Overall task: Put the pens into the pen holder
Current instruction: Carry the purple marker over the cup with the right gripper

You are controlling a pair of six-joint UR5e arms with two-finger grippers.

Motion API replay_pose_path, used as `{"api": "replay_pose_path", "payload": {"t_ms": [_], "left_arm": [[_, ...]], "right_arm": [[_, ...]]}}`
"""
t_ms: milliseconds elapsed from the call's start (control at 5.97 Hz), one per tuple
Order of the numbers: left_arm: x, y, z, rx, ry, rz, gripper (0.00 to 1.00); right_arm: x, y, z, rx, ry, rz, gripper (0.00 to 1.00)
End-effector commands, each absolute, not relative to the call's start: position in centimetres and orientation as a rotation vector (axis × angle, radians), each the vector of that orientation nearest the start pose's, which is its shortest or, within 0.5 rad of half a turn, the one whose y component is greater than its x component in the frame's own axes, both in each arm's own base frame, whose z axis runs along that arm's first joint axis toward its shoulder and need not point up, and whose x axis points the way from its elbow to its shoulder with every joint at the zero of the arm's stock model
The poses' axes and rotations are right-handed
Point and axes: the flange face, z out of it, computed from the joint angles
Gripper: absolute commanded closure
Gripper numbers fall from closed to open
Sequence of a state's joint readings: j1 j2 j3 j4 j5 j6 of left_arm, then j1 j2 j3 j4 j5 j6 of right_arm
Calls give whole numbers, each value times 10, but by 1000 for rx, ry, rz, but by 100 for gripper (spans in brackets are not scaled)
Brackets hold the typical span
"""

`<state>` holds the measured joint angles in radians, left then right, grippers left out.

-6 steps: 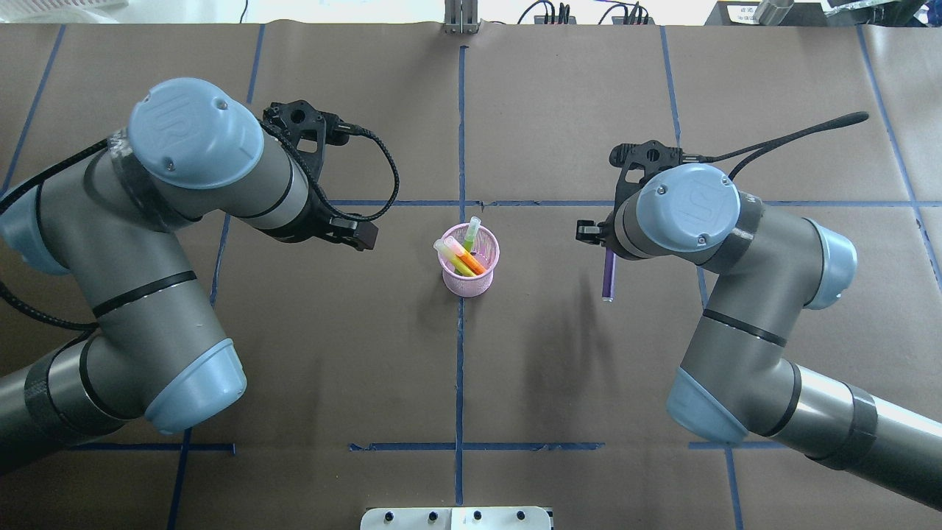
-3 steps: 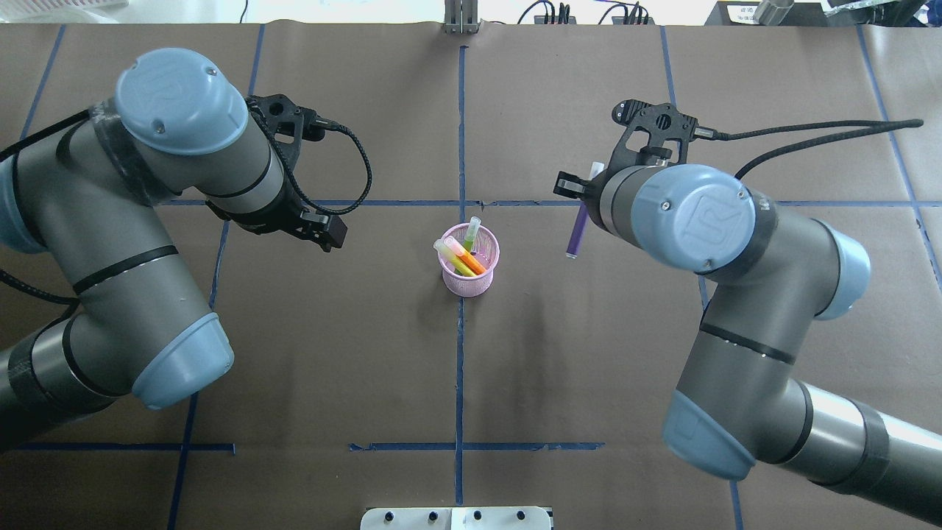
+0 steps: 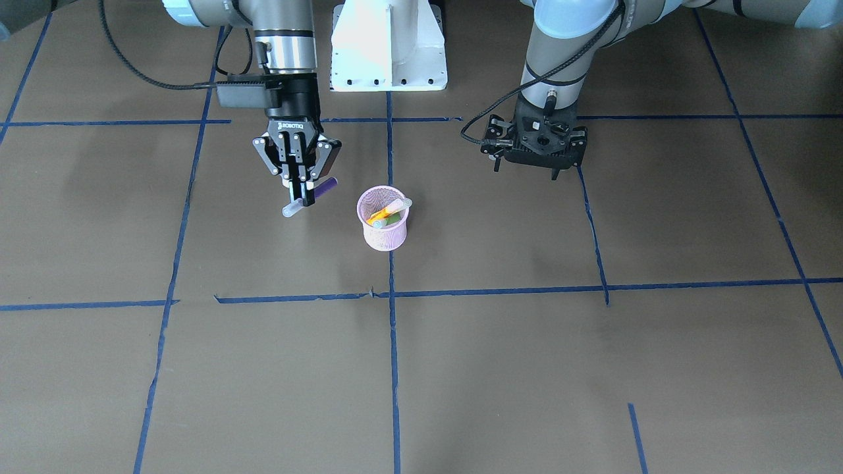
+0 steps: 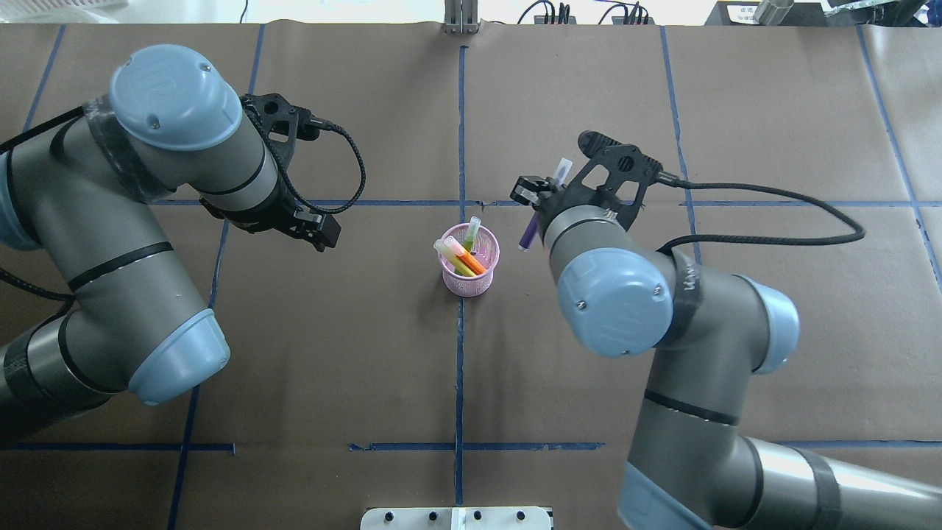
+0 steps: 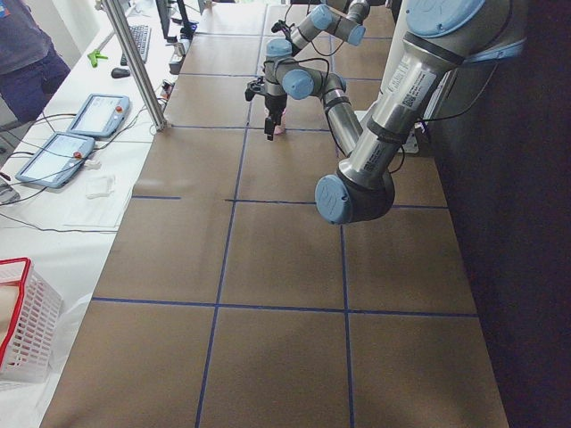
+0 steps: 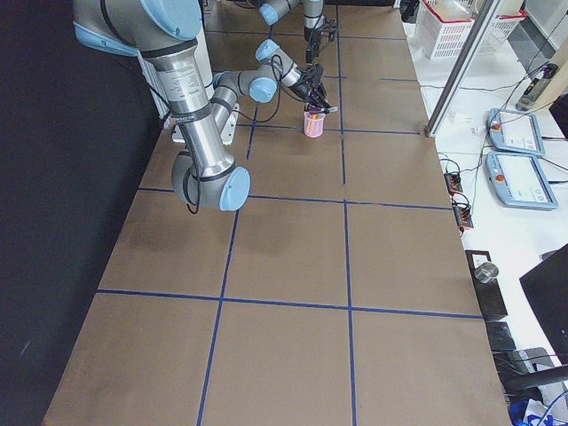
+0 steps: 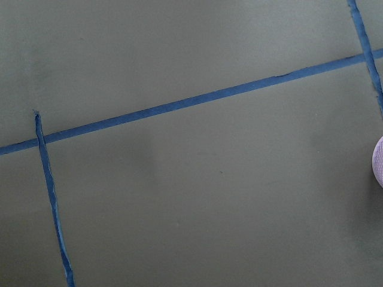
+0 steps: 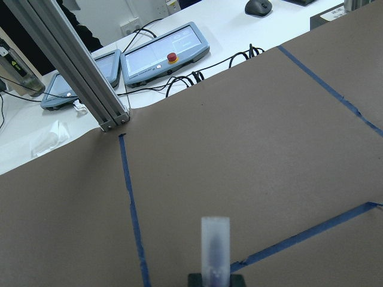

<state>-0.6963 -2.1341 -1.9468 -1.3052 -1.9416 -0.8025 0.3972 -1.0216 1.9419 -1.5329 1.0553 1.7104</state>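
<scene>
Right gripper (image 3: pixel 301 199) clamped on a slim purple pen (image 3: pixel 325 189) just beside a small round pink wire-mesh pen holder (image 3: pixel 384 232).

Its two fingers pinch the pen close to the pale translucent cap. The pen hangs tilted in the air, its purple end nearer the holder, its cap pointing away, and it does not touch the rim. A slim orange pen (image 4: pixel 475 262) and a slim green pen (image 4: pixel 469 237) lean inside the holder, caps up. The holder stands upright on a blue tape line of the brown paper-covered table (image 3: pixel 527 362). The left gripper (image 4: pixel 318 230) hovers on the holder's opposite side, well apart from it. Its fingers are spread wide.
</scene>
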Motion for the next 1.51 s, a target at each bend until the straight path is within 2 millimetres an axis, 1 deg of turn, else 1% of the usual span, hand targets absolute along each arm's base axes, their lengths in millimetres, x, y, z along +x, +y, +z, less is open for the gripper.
{"api": "replay_pose_path", "payload": {"t_ms": [0,168,335,670,838,1005,1173,1340], "left_arm": [[394,-455,216,171,740,198,0],[394,-455,217,171,740,197,0],[394,-455,217,171,740,197,0],[394,-455,217,171,740,197,0],[394,-455,217,171,740,197,0],[394,-455,217,171,740,197,0],[394,-455,217,171,740,197,0],[394,-455,217,171,740,197,0]], "right_arm": [[-520,-405,169,651,-857,782,100],[-537,-406,180,662,-827,782,100],[-545,-399,184,667,-820,771,100],[-564,-375,189,683,-819,752,98],[-570,-367,193,695,-813,743,92],[-570,-367,193,699,-808,734,26],[-569,-367,193,701,-807,732,0],[-568,-368,191,697,-809,728,0]]}}
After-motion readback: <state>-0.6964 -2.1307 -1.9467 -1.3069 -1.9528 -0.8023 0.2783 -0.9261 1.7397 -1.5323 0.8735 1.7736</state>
